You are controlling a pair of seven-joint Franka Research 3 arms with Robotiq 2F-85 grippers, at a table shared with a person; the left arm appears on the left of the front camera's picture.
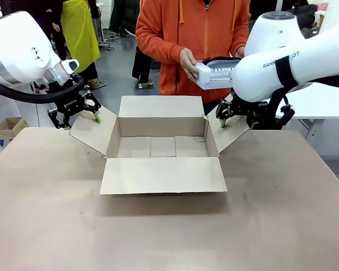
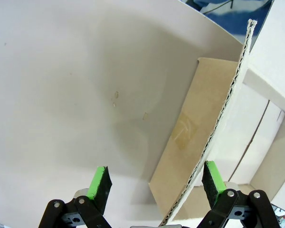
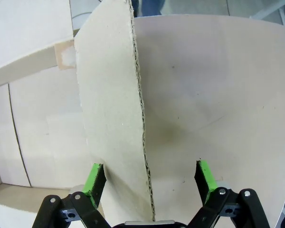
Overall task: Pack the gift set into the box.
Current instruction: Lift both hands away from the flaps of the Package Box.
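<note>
My left gripper (image 1: 82, 119) wide open astride the plain brown corrugated cardboard box (image 1: 161, 126) side flap (image 2: 190, 142), right gripper (image 3: 149, 179) equally wide astride the opposite flap (image 3: 111, 118)

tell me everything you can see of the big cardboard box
The box is plain brown corrugated cardboard, rectangular, open and empty, standing on the table. Its near flap lies flat, the far flap is raised, the side flaps splay outward. The left pincer and right pincer each straddle a side flap's edge, jaws open.
</note>
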